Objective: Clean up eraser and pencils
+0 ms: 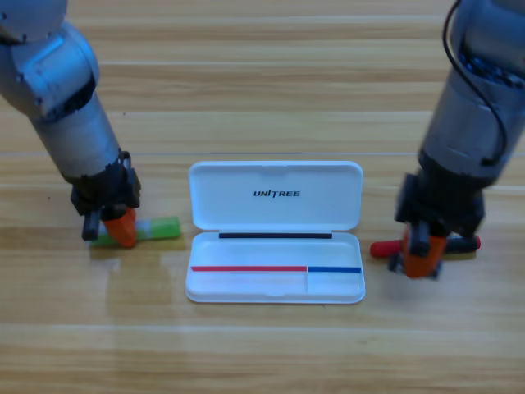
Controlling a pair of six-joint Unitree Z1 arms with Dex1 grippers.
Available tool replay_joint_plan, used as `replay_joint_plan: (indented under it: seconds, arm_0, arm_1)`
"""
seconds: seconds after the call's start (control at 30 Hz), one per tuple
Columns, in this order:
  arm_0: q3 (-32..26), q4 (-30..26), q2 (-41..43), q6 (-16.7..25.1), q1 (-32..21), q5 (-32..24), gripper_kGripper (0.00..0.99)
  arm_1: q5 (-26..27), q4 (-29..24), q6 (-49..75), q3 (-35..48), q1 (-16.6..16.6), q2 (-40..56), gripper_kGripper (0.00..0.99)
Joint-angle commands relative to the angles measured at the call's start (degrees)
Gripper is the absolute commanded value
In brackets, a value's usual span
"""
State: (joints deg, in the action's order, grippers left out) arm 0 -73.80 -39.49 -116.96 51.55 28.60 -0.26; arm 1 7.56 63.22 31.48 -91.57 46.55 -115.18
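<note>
1. Left of the open white case [276,205], the green pencil [161,228] lies flat on the wooden table [262,345] under the left gripper [120,231]; jaw state cannot be told.
2. Right of the case, the right gripper [422,258] covers the red-and-black pencil [382,248]; whether it straddles it or is held above it can't be told, grip unclear.

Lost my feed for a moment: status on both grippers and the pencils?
Left gripper down on the green pencil, left of the open white case. Right gripper covering the red-and-black pencil, right of the case. Right gripper's height and grip unclear.
</note>
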Motion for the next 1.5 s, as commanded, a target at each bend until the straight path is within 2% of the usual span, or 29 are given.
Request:
replay_joint_plan:
  seconds: [0.03,0.2,0.43,0.57,1.13,1.17,1.3,1.33,1.5]
  arm_0:
    - [-7.50,-10.69,-0.11,-0.66,2.95,0.26,0.000]
    - [-17.17,-21.06,2.53,-3.21,6.21,-0.27,0.000]
    - [-22.79,-27.22,4.90,-5.94,9.81,-2.20,0.000]
    - [-24.02,-28.45,5.34,-6.64,10.86,-2.56,0.000]
    - [-22.97,-28.97,6.13,-7.08,11.48,-2.47,0.000]
    - [-22.88,-28.97,6.13,-7.08,11.48,-2.47,0.000]
    - [-22.79,-28.97,6.13,-7.17,11.48,-2.38,0.000]
    - [-22.79,-28.97,6.13,-7.17,11.48,-2.38,0.000]
    - [-22.88,-28.89,5.87,-7.43,11.48,-2.56,0.000]
  arm_1:
    - [-3.17,0.50,4.91,-5.28,3.37,-8.13,0.000]
    - [-3.70,0.50,9.57,-8.62,4.43,-11.39,0.000]
    - [-2.90,0.50,10.97,-10.38,6.18,-13.76,0.000]
    - [-2.11,0.50,10.97,-11.96,6.45,-14.90,0.000]
    - [-2.38,0.50,10.71,-14.33,6.45,-17.45,0.000]
    - [-2.47,0.50,10.71,-14.33,6.36,-17.45,0.029]
    - [-3.34,0.50,10.01,-14.07,6.01,-17.19,0.764]
    - [-3.87,0.50,9.83,-14.07,5.92,-17.01,0.844]
    - [-4.75,2.61,10.01,-12.66,5.92,-12.44,0.890]
